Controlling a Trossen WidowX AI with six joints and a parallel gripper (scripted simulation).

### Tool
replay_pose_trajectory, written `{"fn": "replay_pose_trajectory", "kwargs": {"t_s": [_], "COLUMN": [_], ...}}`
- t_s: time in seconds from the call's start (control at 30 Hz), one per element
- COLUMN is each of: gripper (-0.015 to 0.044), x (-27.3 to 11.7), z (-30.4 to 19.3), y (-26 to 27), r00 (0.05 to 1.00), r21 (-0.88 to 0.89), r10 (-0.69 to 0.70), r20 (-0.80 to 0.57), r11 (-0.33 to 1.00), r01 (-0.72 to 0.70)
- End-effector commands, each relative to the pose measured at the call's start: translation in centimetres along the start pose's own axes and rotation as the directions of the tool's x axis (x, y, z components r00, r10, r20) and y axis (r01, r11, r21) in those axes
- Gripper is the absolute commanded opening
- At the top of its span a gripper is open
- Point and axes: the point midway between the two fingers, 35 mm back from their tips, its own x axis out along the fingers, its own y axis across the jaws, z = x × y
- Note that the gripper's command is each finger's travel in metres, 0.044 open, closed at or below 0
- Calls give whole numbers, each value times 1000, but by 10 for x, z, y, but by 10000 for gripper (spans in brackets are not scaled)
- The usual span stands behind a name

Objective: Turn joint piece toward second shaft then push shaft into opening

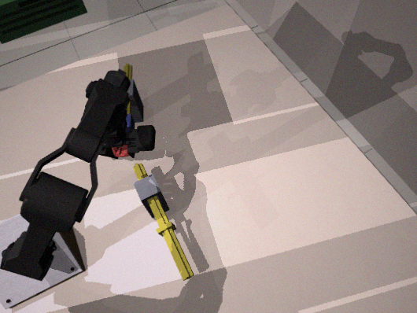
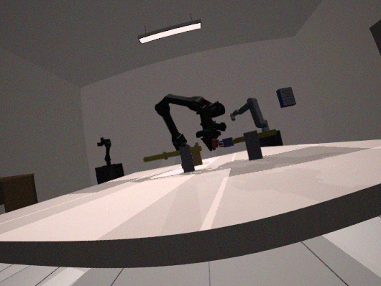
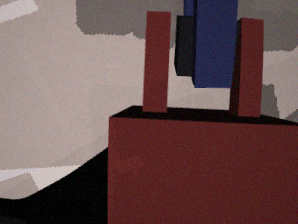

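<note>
The gripper [image 1: 125,147] [image 2: 211,141] is clamped on the red joint piece [image 1: 120,150] [image 2: 215,143] [image 3: 200,170] at the fixed shaft's [image 1: 128,71] [image 2: 267,134] blue end [image 1: 128,121] [image 2: 227,142] [image 3: 215,45] — turning seems underway, while release, pushing the collared second shaft [image 1: 177,253] [image 2: 152,158] home and backing off remain.

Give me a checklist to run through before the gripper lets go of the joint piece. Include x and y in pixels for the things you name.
1. Gripper [image 1: 127,151] [image 2: 211,146] shut on the red joint piece [image 1: 120,150] [image 2: 214,143] [image 3: 200,165]: ok.
2. Joint piece linked to the blue part [image 1: 129,121] [image 2: 227,142] [image 3: 215,45]: ok.
3. Opening exactly in line with the second shaft [image 1: 173,248] [image 2: 154,158]: cannot tell.
4. Second shaft through its block [image 1: 147,187] [image 2: 187,158]: ok.
5. Second shaft in the opening: not ok, a gap remains.
</note>
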Motion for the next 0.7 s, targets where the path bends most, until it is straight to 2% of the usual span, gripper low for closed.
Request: {"fn": "replay_pose_trajectory", "kwargs": {"t_s": [0.0, 0.67], "gripper": [0, 0], "x": [2, 12], "z": [0, 1], "y": [-3, -14], "r00": [999, 973], "r21": [-57, -300], "r10": [4, 67], "r20": [46, 222], "r11": [998, 954], "r01": [-1, 3]}}
